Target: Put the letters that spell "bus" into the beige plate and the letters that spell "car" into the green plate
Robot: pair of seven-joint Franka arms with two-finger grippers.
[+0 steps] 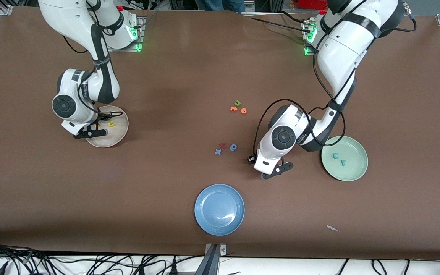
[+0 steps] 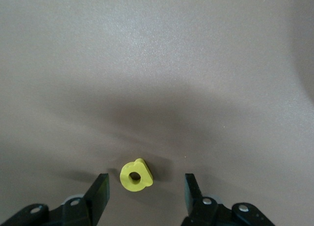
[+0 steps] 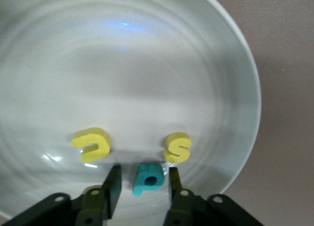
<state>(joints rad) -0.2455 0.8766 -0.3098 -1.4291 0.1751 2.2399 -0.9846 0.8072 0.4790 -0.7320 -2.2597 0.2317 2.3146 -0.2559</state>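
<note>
Your left gripper [image 2: 144,189], fingers spread, straddles the yellow "a" [image 2: 136,175] to pinch it, while your right gripper [image 3: 142,186], parted, frees the teal "b" [image 3: 148,178] in the beige plate [image 3: 243,78].

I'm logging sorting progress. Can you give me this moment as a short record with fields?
beige plate: holds yellow foam "u", yellow foam "s", teal foam "b"
right tool: over the beige plate, fingers apart around the "b"
green plate: holds teal "c" and teal "r"
left tool: open around yellow foam "a" lying on the brown table
</note>
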